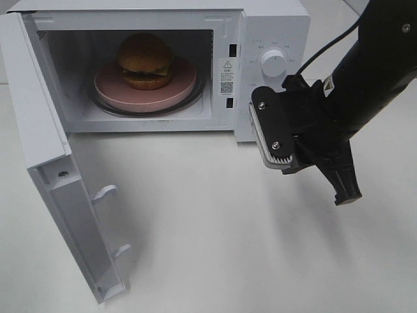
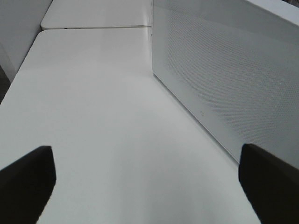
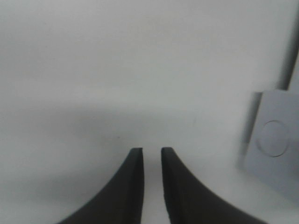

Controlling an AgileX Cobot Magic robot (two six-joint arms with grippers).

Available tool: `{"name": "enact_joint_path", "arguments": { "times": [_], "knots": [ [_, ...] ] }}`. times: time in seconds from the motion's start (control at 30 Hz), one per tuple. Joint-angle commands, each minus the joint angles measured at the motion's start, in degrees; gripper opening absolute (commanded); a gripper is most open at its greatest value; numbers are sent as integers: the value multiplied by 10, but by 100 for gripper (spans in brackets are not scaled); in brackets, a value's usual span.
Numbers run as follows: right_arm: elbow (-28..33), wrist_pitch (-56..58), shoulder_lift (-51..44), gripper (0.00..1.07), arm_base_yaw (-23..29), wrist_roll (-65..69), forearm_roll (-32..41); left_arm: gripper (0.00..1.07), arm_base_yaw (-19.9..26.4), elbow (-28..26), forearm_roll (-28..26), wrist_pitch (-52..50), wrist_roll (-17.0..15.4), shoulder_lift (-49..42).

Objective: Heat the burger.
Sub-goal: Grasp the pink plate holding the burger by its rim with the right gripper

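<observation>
the burger [image 1: 144,60] is seen inside the microwave [image 1: 273,26], centred on a pink plate [image 1: 107,88] that is carried by the glass turntable [image 1: 101,107]. it is upright, bun on top, set back from the opening, so loading is judged done.

the door [image 1: 65,215] is swung wide open on the left of the high view, with its inner face and two latch hooks turned to the camera. heating can't be started until it is shut. the dial [image 1: 272,64] on the control panel is not touched by anything.

the right fingers [image 1: 344,176] are hung just in front of that panel, above the surface [image 1: 215,228] and pointed down. in the right wrist view they are nearly pressed together with only a thin slit between them, nothing pinched. that pose is judged a stand-off, clear of the cavity and the door's swing path.

the left fingers [image 2: 28,177] are not seen in the high view. in the left wrist view they are spread wide and empty, well above the surface, with a white mesh-dotted panel [image 2: 224,79] near them, probably the door's outer face. placed there, they are judged staged for pushing the door closed. risk: door pushed off-angle, latch not caught.
</observation>
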Motion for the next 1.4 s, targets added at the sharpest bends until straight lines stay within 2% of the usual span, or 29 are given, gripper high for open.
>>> {"name": "enact_joint_path", "arguments": {
  "times": [0.03, 0.07, 0.13, 0.17, 0.2, 0.27, 0.33, 0.43, 0.5, 0.53, 0.6, 0.97, 1.13, 1.23, 1.4],
  "knots": [
    [-4, -52, -4, 34, 19, -22, -32, 100, 0, 2, -1, -6, 2, -13],
    [-4, -52, -4, 34, 19, -22, -32, 100, 0, 2, -1, -6, 2, -13],
    [-4, -100, -4, 44, 34, -22, -45, 100, 0, 2, -1, -6, 2, -13],
    [-4, -100, -4, 44, 34, -22, -45, 100, 0, 2, -1, -6, 2, -13],
    [-4, -128, -4, 50, 41, -22, -52, 100, 0, 2, -1, -6, 2, -13],
    [-4, -138, -4, 52, 46, -22, -52, 100, 0, 2, -1, -6, 2, -13],
    [-4, -171, -4, 60, 58, -15, -52, 100, 0, 2, -1, -6, 2, -13],
    [-4, -177, -4, 61, 59, -9, -52, 100, 0, 2, -1, -6, 2, -13],
    [-4, -195, -3, 70, 59, 16, -52, 100, 0, 2, -1, -6, 2, -13],
    [-4, -195, -3, 70, 59, 16, -52, 100, 0, 2, -1, -6, 2, -13],
    [-6, -222, 3, 80, 59, 46, -50, 100, 0, 2, -1, -6, 2, -13],
    [-23, -261, 51, 81, 74, 65, -56, 100, 0, 2, -1, -6, 2, -13],
    [-78, -276, 107, 80, 78, 110, -100, 100, 0, 2, -1, -6, 2, -13],
    [-88, -278, 117, 80, 78, 117, -105, 100, 0, 2, -1, -6, 2, -13],
    [-146, -288, 176, 79, 78, 131, -112, 100, 0, 2, -1, -6, 2, -13]
  ]
}}
